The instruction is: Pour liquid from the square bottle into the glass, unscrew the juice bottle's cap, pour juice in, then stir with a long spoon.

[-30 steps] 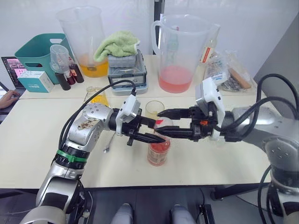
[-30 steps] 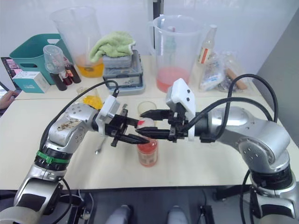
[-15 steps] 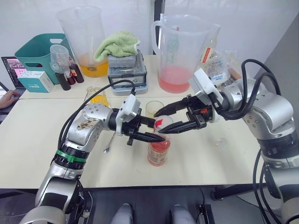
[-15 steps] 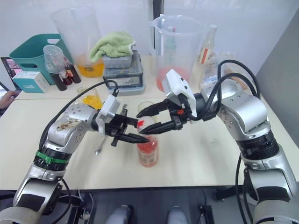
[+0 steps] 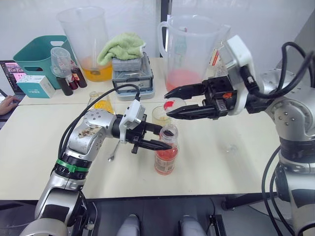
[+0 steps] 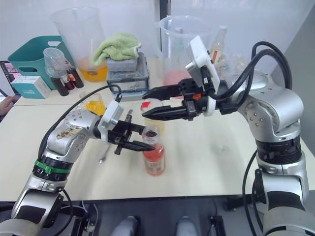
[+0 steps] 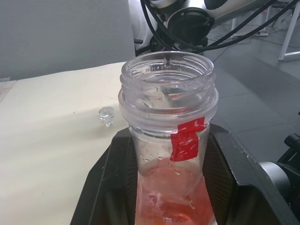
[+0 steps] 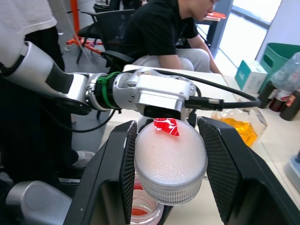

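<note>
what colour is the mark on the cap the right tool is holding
Red, on a white cap gripped by the right tool; the right wrist view shows it best.

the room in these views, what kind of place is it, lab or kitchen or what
Most likely a robot lab or office workspace, not a kitchen: plain tables pushed together, big plastic pitchers of coloured liquid, a laptop at the edge, and a seated person among office chairs.

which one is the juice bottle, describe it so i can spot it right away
Start at the near cream table and follow the left end effector to its tips. They are shut on the neck of the juice bottle, a slim clear plastic bottle standing upright with pink-red juice in its lower part. Unlike the big pitcher of pink liquid behind it, it is small, open-topped and has a red mark on its neck.
</note>
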Robot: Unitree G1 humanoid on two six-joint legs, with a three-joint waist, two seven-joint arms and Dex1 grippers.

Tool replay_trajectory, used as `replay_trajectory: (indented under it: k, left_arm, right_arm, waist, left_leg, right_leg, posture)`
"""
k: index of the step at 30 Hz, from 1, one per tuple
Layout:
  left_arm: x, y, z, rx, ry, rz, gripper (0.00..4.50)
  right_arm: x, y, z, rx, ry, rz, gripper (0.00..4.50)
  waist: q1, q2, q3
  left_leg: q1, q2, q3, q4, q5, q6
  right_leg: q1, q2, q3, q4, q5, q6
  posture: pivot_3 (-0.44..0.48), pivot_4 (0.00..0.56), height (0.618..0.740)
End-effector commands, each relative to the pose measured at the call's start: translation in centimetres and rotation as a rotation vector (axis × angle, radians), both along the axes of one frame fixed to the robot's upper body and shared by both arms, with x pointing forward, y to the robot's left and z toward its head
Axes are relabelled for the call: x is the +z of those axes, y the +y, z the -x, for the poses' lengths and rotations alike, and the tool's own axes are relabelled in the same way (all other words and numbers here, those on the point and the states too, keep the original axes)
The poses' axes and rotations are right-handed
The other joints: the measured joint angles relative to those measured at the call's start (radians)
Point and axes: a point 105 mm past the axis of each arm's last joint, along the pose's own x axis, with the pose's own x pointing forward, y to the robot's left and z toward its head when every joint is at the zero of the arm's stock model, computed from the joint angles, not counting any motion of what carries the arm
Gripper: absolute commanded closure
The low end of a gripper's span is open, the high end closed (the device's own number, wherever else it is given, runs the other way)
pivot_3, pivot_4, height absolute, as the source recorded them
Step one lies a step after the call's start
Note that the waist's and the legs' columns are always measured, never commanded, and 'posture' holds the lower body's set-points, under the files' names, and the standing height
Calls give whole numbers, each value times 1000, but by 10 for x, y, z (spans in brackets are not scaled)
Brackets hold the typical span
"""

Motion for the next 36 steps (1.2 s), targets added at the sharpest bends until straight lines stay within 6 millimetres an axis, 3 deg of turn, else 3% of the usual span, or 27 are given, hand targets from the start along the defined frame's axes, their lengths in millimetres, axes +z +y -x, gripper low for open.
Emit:
replay_trajectory:
  k: [1,3,5,9,15,19,26,31,33,36]
  left_arm:
    - [-5,4,0,17,5,-21,2941]
    - [-4,5,1,19,3,-17,2941]
    - [-3,6,2,20,2,-12,2941]
    - [9,9,2,22,-10,24,2941]
    - [22,13,0,40,-27,47,2941]
    - [34,19,-1,61,-34,65,2941]
    - [59,28,-3,101,-21,122,2941]
    - [72,44,-20,197,-63,118,2941]
    - [76,49,-27,225,-74,118,2941]
    - [80,55,-35,261,-90,114,2941]
  right_arm:
    - [-23,-39,-25,-269,48,1,2812]
    - [-52,-61,-33,-421,99,16,2812]
    - [-70,-73,-32,-510,139,3,2812]
    - [-127,-87,-30,-702,178,44,2812]
    - [-169,-90,-34,-846,172,18,2812]
    - [-205,-107,-38,-956,177,11,2812]
    - [-230,-109,-33,-958,210,-38,2812]
    - [-235,-109,-31,-947,227,-78,2812]
    - [-230,-107,-31,-937,231,-107,1829]
    - [-215,-103,-31,-909,203,-144,879]
  waist:
    - [9,-1,0]
    - [13,-1,0]
    - [13,-1,0]
    - [-1,-1,0]
    - [-1,-1,0]
    - [2,-1,0]
    - [0,-1,0]
    - [-1,-1,0]
    - [-1,-1,0]
    - [-1,-1,0]
  left_leg:
    - [0,0,0,0,0,0]
    - [-1,0,1,1,0,0]
    - [-1,0,1,0,0,1]
    - [0,0,2,-1,0,1]
    - [0,0,2,0,0,1]
    - [-1,0,2,0,0,1]
    - [0,0,2,0,0,1]
    - [2,0,2,-1,0,0]
    - [3,0,2,-1,0,0]
    - [2,0,2,-1,0,0]
  right_leg:
    - [0,0,0,0,0,0]
    - [0,0,1,-1,0,0]
    - [-1,0,1,0,0,0]
    - [-2,0,2,0,0,0]
    - [-2,0,2,1,0,0]
    - [-2,0,3,0,0,0]
    - [-1,0,2,0,0,0]
    - [0,0,3,1,0,0]
    - [1,0,2,0,0,0]
    - [1,0,3,0,0,0]
  posture:
    - [0,150,740]
    - [0,150,740]
    - [0,150,740]
    - [0,150,740]
    - [0,150,740]
    - [0,150,740]
    - [0,150,740]
    - [0,150,740]
    - [0,150,740]
    - [0,150,740]
